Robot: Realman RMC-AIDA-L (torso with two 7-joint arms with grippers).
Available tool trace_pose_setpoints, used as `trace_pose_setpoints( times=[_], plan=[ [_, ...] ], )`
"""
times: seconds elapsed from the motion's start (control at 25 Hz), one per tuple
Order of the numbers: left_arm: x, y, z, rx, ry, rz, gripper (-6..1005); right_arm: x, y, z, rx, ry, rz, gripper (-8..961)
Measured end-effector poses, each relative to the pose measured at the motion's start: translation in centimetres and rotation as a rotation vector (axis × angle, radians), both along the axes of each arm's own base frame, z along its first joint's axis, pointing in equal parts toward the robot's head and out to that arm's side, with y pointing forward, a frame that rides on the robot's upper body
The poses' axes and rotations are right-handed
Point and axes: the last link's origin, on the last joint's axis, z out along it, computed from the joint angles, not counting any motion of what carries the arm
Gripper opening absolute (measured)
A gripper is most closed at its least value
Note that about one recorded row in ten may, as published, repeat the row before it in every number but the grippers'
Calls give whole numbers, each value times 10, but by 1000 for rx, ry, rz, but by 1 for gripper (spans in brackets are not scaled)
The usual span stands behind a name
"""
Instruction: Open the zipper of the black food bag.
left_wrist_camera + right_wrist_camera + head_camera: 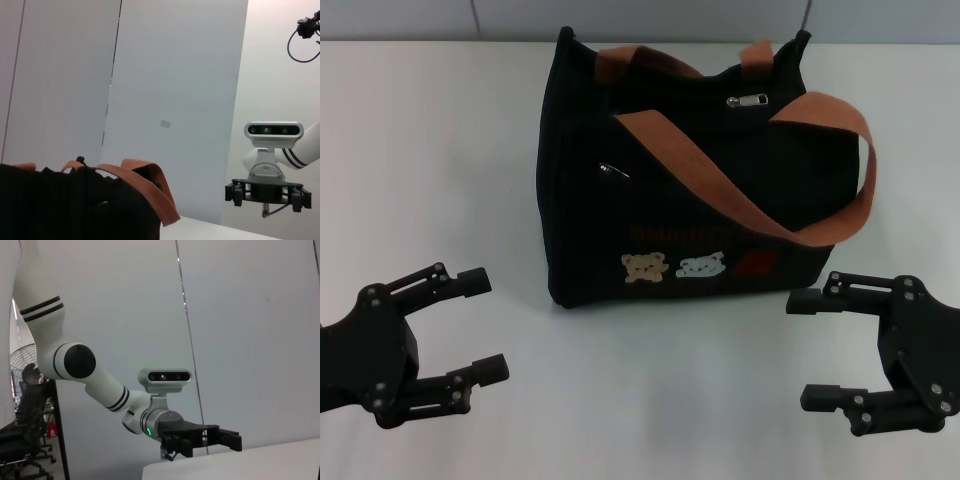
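Zipper visible only from head view; left end effector, right end effector released.

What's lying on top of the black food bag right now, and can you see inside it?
Two orange-brown straps drape over the black food bag; the zipper pull shows near the far edge. The inside is hidden. Left gripper and right gripper sit open, away from the bag.

Bag: black food bag, upright on white bench
Zipper: zipper pull on top
Hands: left hand, right hand, both spread, near bag
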Motion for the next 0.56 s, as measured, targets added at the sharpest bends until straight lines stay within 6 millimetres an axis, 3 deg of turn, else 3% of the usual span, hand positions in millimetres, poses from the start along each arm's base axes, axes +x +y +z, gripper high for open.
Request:
trace_pose_setpoints(
  times=[0.56],
  plan=[
    [3, 1, -3, -7, -8, -7, 855, 0, 0, 0, -7, -7, -1, 777]
  ],
)
